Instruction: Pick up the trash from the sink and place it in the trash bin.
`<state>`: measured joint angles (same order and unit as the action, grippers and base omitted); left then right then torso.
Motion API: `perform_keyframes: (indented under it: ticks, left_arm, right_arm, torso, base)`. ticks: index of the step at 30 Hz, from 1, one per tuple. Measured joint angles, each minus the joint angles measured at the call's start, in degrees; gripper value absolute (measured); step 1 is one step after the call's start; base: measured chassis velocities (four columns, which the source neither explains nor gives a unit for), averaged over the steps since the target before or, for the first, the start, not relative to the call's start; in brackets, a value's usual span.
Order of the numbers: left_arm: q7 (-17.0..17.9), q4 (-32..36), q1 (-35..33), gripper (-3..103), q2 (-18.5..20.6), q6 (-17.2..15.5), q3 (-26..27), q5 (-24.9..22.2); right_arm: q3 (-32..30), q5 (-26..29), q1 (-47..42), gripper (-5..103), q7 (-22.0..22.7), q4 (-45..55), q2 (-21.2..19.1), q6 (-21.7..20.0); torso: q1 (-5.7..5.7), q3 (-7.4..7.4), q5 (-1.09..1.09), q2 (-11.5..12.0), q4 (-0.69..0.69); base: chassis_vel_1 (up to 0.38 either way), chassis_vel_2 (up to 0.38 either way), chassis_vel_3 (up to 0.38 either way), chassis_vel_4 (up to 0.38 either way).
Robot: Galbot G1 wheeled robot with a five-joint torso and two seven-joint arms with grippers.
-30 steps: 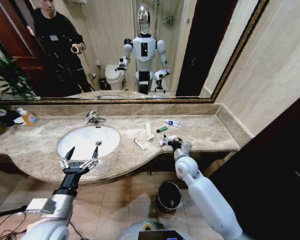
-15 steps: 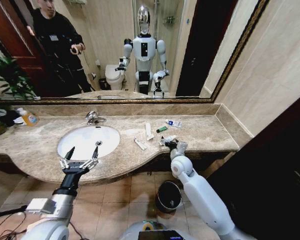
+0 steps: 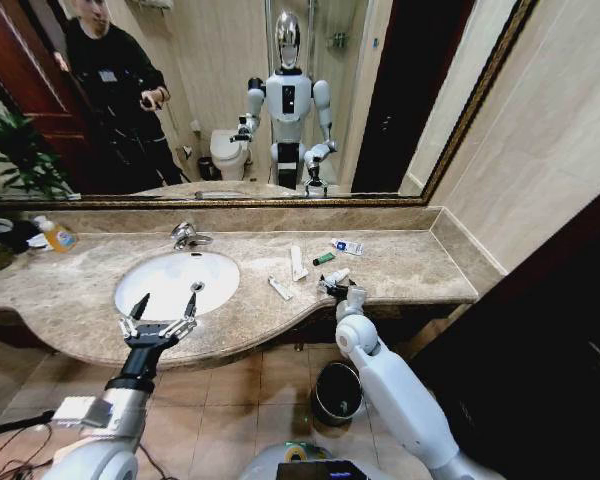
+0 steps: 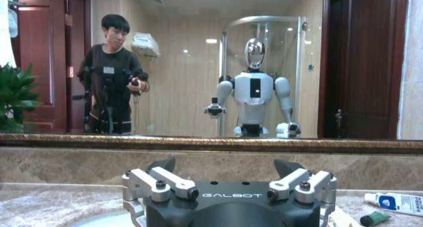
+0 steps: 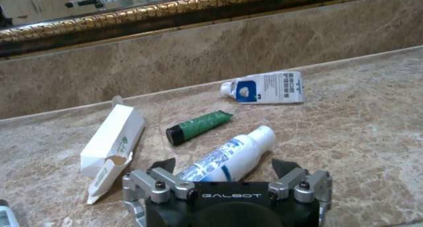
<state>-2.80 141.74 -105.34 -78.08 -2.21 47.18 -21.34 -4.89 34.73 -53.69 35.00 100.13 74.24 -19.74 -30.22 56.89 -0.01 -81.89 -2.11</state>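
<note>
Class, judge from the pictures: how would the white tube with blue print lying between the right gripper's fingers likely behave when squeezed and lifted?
The white tube with blue print looks round, so it may roll on the marble counter. It appears glossy, perhaps slippery. Being small, it is probably light.

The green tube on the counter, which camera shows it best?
The right wrist view: the green tube lies close and whole there, dark cap to one end, between the white box and the blue-print tube. The head view shows it as a small green sliver; the left wrist view catches its end.
</note>
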Motion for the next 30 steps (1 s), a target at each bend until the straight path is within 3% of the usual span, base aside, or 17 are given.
perform_keyframes:
  ticks: [6,13,18,27,30]
  left_arm:
    - [0.00,0.00,0.00,100,0.00,0.00,0.00,0.00]
    - [0.00,0.00,0.00,100,0.00,0.00,0.00,0.00]
    - [0.00,0.00,0.00,100,0.00,0.00,0.00,0.00]
    - [0.00,0.00,0.00,100,0.00,0.00,0.00,0.00]
    - [0.00,0.00,0.00,100,0.00,0.00,0.00,0.00]
  right_arm:
    - [0.08,-1.78,-0.28,79,-1.17,-0.28,-0.08,0.77]
    - [0.00,-2.85,-0.83,47,-2.18,-0.48,-0.61,1.00]
    - [-0.34,-4.45,-1.07,32,-3.29,-0.45,-0.93,2.19]
    - [-3.63,-8.50,-4.43,19,-9.80,4.57,-3.80,6.48]
    - [-6.84,-9.10,-7.21,19,-16.40,8.32,-5.77,10.05]
  torso:
    - [0.00,0.00,0.00,0.00,0.00]
    - [-0.01,0.01,0.01,0.00,0.01]
    - [-0.01,0.01,0.01,0.00,0.00]
    - [-0.01,0.01,0.02,0.00,0.01]
    - [-0.01,0.01,0.01,0.00,0.00]
  base:
    - [0.000,0.000,0.000,0.000]
    - [0.000,0.000,0.000,0.000]
    - [0.000,0.000,0.000,0.000]
    - [0.000,0.000,0.000,0.000]
    - [0.000,0.000,0.000,0.000]
